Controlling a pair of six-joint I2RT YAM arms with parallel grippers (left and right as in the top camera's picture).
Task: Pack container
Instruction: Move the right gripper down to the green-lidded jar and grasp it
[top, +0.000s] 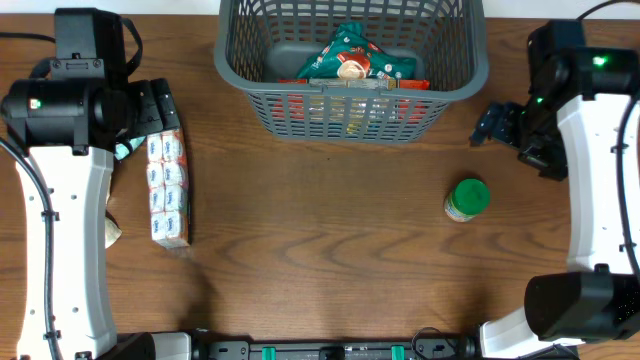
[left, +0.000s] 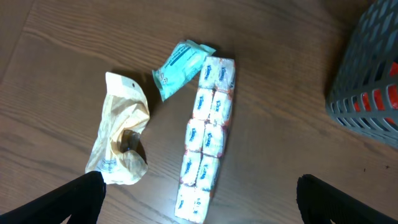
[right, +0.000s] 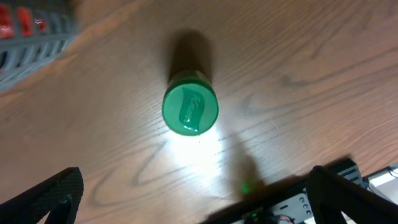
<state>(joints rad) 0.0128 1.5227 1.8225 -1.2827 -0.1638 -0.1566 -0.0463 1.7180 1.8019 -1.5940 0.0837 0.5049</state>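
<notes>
Hovering right gripper (right: 196, 198), jaws apart, near jar (right: 190, 111); needs centring over it, straight descent, square clamp, then basket (top: 262, 100)

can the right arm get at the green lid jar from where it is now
Probably yes. The green-lidded jar stands upright on bare table with nothing beside it, and the right claw is open, empty and above it in the wrist view.
</notes>
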